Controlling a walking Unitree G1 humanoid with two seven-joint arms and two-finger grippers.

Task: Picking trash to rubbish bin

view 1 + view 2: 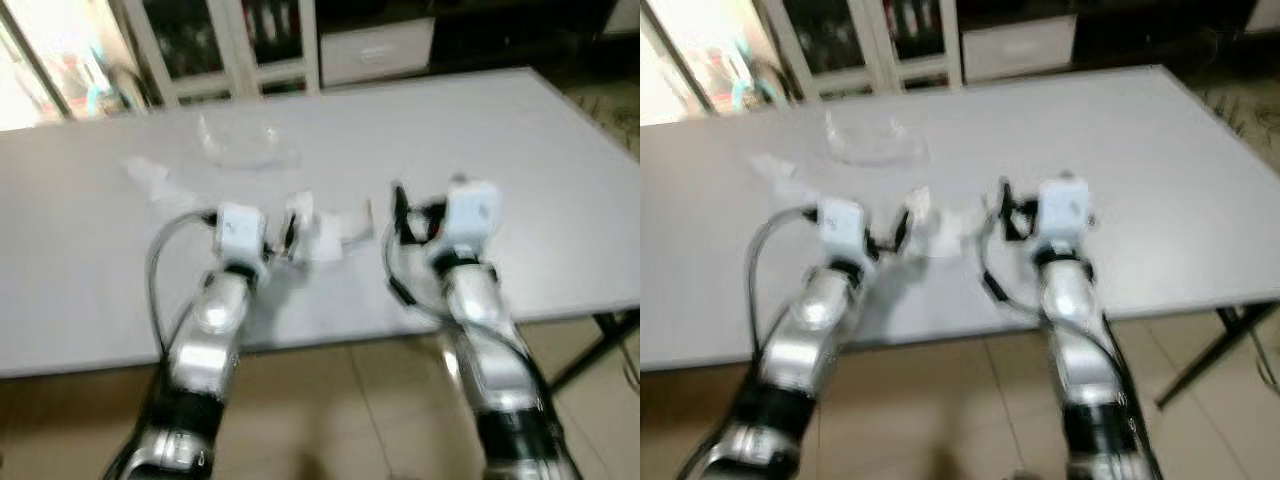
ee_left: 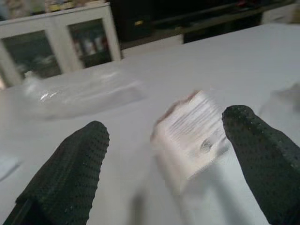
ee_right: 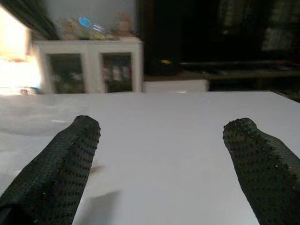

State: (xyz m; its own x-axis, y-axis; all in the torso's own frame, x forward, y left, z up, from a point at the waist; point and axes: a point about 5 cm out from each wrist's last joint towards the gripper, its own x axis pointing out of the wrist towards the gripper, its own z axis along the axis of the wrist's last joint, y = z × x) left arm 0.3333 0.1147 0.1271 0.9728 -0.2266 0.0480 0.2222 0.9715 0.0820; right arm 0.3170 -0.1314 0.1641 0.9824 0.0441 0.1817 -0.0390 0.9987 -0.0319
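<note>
Crumpled white paper trash [image 1: 318, 232] lies on the grey table [image 1: 540, 180] just ahead of my left gripper [image 1: 287, 236]. Seen from the left wrist, the crumpled paper [image 2: 190, 131] sits between the two spread black fingers [image 2: 65, 180], and the gripper [image 2: 164, 164] is open. A clear plastic wrapper [image 1: 245, 145] lies farther back, showing as clear plastic [image 2: 84, 91] at the left wrist too. A small white scrap [image 1: 150, 175] rests at the back left. My right gripper [image 1: 398, 215] hovers open over bare table beside the paper, its fingers [image 3: 262, 164] wide apart.
White glass-door cabinets [image 1: 220, 45] and a dark shelf unit stand behind the table. The table's near edge [image 1: 330, 340] runs just under my arms, with tiled floor [image 1: 340, 420] below. A black table leg [image 1: 590, 350] angles down at the right.
</note>
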